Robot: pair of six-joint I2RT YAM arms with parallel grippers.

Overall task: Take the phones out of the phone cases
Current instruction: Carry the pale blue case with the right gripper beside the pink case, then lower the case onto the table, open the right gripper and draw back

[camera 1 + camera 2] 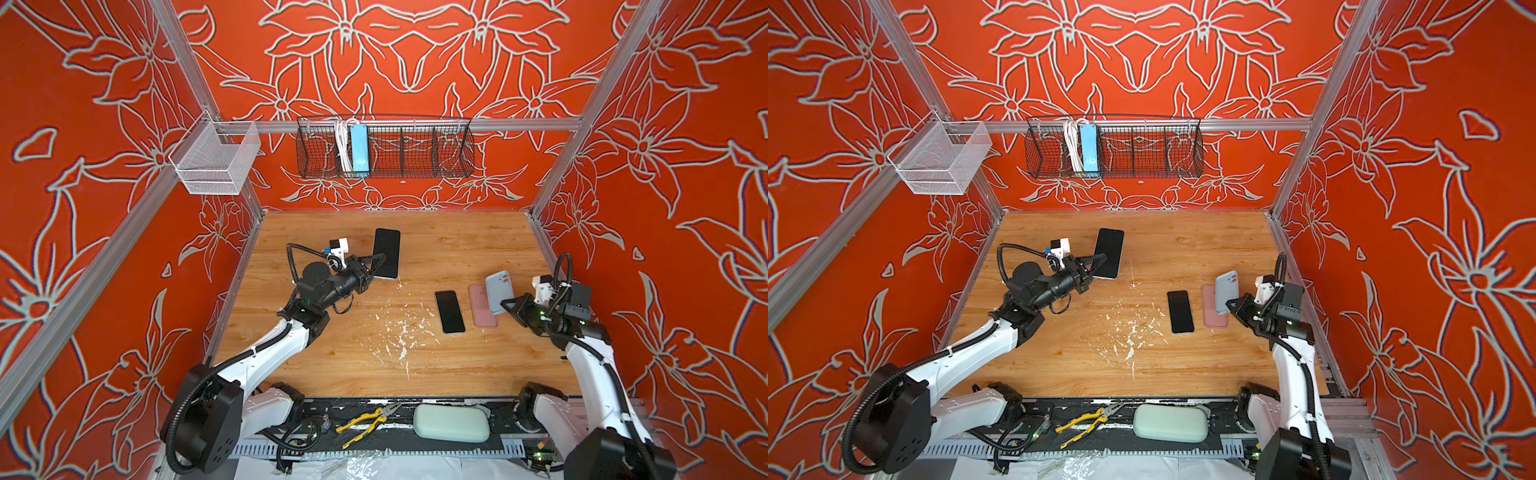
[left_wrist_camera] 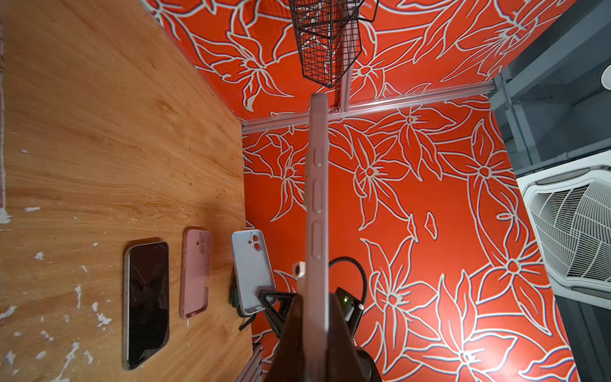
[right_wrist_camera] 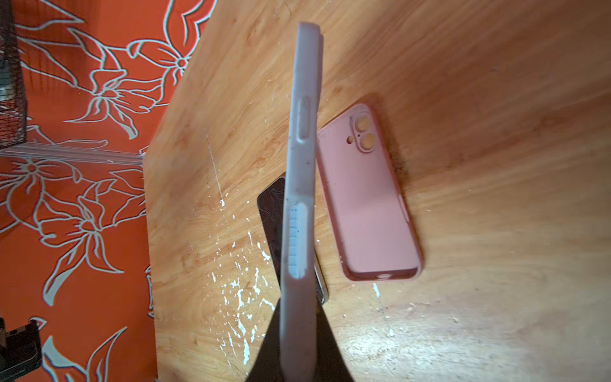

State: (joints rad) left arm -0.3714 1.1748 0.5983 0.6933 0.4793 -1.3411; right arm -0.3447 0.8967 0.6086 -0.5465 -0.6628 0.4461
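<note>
My left gripper point(image 1: 376, 266) is shut on the lower end of a dark-screened phone point(image 1: 386, 251), held above the back left of the wooden table point(image 1: 332, 357). In the left wrist view the phone point(image 2: 317, 185) is edge-on and shows a pale pink case rim with raised button covers. At the right, my right gripper point(image 1: 505, 303) is shut on a light blue phone case point(image 1: 498, 291), held upright. Red wall shows through the camera holes of the blue case point(image 2: 253, 271). The right wrist view shows the blue case point(image 3: 302, 148) edge-on.
A bare black phone point(image 1: 449, 311) lies screen up beside a pink case point(image 1: 482, 305) on the table's right half. White flecks mark the middle. A black wire basket point(image 1: 384, 147) and white mesh basket point(image 1: 216, 160) hang on the walls. Yellow pliers point(image 1: 365, 419) and a pale pouch point(image 1: 452, 422) lie in front.
</note>
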